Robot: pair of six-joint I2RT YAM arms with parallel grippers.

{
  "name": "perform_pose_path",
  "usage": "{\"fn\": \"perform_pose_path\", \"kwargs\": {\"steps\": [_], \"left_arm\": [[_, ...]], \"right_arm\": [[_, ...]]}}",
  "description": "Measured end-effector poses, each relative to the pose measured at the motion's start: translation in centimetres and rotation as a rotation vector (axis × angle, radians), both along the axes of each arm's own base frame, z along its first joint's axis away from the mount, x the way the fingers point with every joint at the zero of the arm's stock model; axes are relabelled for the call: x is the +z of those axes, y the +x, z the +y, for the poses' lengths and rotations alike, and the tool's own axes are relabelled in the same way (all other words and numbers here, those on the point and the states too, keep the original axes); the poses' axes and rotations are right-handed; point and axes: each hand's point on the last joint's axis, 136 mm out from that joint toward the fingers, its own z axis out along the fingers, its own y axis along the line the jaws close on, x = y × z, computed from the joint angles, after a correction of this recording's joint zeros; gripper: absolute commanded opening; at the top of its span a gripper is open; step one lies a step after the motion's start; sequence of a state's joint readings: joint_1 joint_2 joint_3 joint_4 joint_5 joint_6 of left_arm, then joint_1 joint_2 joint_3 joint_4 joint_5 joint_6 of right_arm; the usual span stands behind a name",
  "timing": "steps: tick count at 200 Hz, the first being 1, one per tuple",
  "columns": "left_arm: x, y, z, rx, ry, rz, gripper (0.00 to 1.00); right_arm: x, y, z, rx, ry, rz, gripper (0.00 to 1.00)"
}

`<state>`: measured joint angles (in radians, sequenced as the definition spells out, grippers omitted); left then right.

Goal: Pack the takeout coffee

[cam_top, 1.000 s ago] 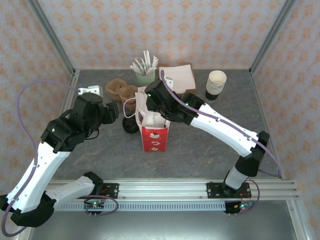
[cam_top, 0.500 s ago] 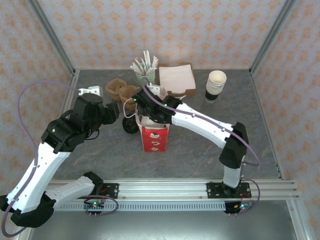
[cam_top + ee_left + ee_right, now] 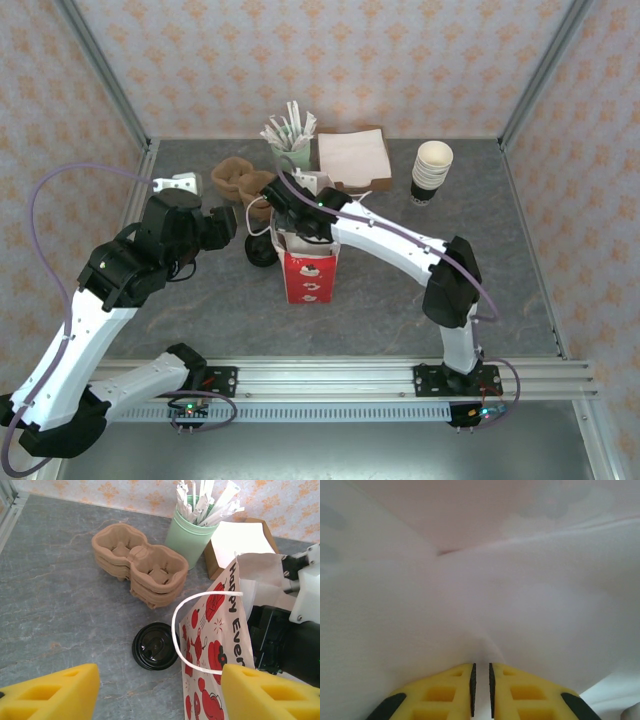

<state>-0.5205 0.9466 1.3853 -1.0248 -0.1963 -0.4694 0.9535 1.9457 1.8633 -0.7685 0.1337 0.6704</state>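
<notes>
Right hand [image 3: 481, 666] has swung onto the red bag [image 3: 310, 280] and narrowed, apparently reaching down inside it. Left hand [image 3: 160, 675] hovers wide, empty.

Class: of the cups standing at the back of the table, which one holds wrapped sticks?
The mint-green cup, bristling with paper-wrapped sticks. The cream stacked cups, further to the right, have an open top with nothing sticking out.
</notes>
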Motion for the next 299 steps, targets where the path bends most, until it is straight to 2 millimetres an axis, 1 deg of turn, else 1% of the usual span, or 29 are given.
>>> {"fn": "perform_pose_path", "kwargs": {"steps": [23,42,56,69,82,99,103,113,120,126,136,149,153,157,160,167,173,181,191,204,217,230,238,242,260,280,287,299], "left_arm": [[0.0,0.0,0.0,0.0,0.0,0.0,0.67],[0.0,0.0,0.1,0.003,0.002,-0.002,0.69],[0.2,0.2,0.2,0.01,0.005,-0.012,0.73],[0.6,0.4,0.3,0.017,0.009,-0.03,0.78],[0.9,0.8,0.4,0.029,0.015,-0.052,0.84],[1.2,1.4,0.7,0.05,0.035,-0.079,0.9],[1.3,1.6,0.8,0.059,0.038,-0.085,0.91],[1.2,2.1,1.0,0.076,0.062,-0.1,0.95],[1.1,2.3,1.3,0.09,0.078,-0.108,0.99],[0.9,2.6,1.6,0.104,0.095,-0.114,1.0],[0.7,3.0,2.1,0.133,0.115,-0.127,1.0],[0.2,3.4,3.0,0.175,0.149,-0.143,1.0],[0.0,3.6,3.3,0.188,0.162,-0.148,1.0],[-0.3,3.6,3.6,0.2,0.171,-0.152,1.0],[-0.4,3.7,3.9,0.209,0.18,-0.155,1.0],[-1.0,3.8,4.5,0.233,0.198,-0.162,1.0],[-1.4,3.9,5.0,0.254,0.211,-0.168,1.0],[-2.1,4.0,5.8,0.284,0.228,-0.175,1.0],[-3.1,4.0,6.9,0.323,0.246,-0.186,1.0],[-4.8,4.2,8.2,0.369,0.263,-0.2,1.0],[-7.1,4.4,9.3,0.404,0.278,-0.209,1.0],[-9.6,4.7,9.8,0.421,0.293,-0.206,1.0],[-11.5,4.8,10.2,0.431,0.301,-0.198,1.0],[-12.3,4.9,10.3,0.435,0.306,-0.193,1.0],[-15.8,4.9,11.6,0.461,0.343,-0.159,1.0],[-18.4,5.5,12.8,0.484,0.38,-0.109,1.0],[-19.0,5.9,13.1,0.489,0.384,-0.097,1.0],[-20.1,6.6,13.7,0.497,0.377,-0.091,1.0]], "right_arm": [[1.9,0.1,0.2,0.017,0.014,-0.024,0.21],[4.6,-0.2,-0.1,0.039,0.034,-0.062,0.25],[7.3,-0.6,-0.7,0.054,0.06,-0.1,0.28],[10.2,-1.0,-1.5,0.069,0.091,-0.149,0.3],[13.4,-1.5,-2.7,0.075,0.117,-0.209,0.3],[17.3,-2.3,-4.9,0.066,0.141,-0.294,0.32],[17.9,-2.5,-5.4,0.063,0.143,-0.309,0.33],[20.0,-2.9,-7.1,0.043,0.145,-0.367,0.38],[21.1,-3.2,-8.3,0.029,0.141,-0.402,0.42],[21.9,-3.6,-9.7,0.011,0.133,-0.435,0.44],[22.6,-4.0,-11.8,-0.015,0.118,-0.474,0.46],[22.9,-4.1,-15.3,-0.074,0.095,-0.508,0.51],[22.8,-4.0,-16.7,-0.106,0.087,-0.516,0.53],[22.6,-3.9,-17.7,-0.127,0.077,-0.522,0.55],[22.4,-3.7,-18.9,-0.157,0.069,-0.527,0.58],[21.8,-3.5,-21.0,-0.205,0.047,-0.532,0.62],[21.1,-3.3,-23.0,-0.254,0.023,-0.537,0.65],[19.8,-3.2,-25.2,-0.302,-0.01,-0.536,0.7],[17.8,-3.2,-27.6,-0.354,-0.055,-0.525,0.77],[14.9,-3.3,-30.7,-0.42,-0.12,-0.505,0.83],[11.8,-3.2,-33.3,-0.482,-0.173,-0.48,0.89],[8.2,-3.0,-35.8,-0.544,-0.229,-0.444,0.92],[6.0,-2.9,-37.0,-0.572,-0.258,-0.42,0.94],[4.9,-2.8,-37.6,-0.587,-0.274,-0.41,1.0],[-0.1,-2.6,-39.4,-0.612,-0.35,-0.372,0.99],[-5.0,-2.3,-40.3,-0.594,-0.438,-0.334,0.99],[-6.4,-2.1,-40.6,-0.589,-0.461,-0.321,0.99],[-8.0,-1.7,-41.2,-0.59,-0.49,-0.311,0.99]]}}
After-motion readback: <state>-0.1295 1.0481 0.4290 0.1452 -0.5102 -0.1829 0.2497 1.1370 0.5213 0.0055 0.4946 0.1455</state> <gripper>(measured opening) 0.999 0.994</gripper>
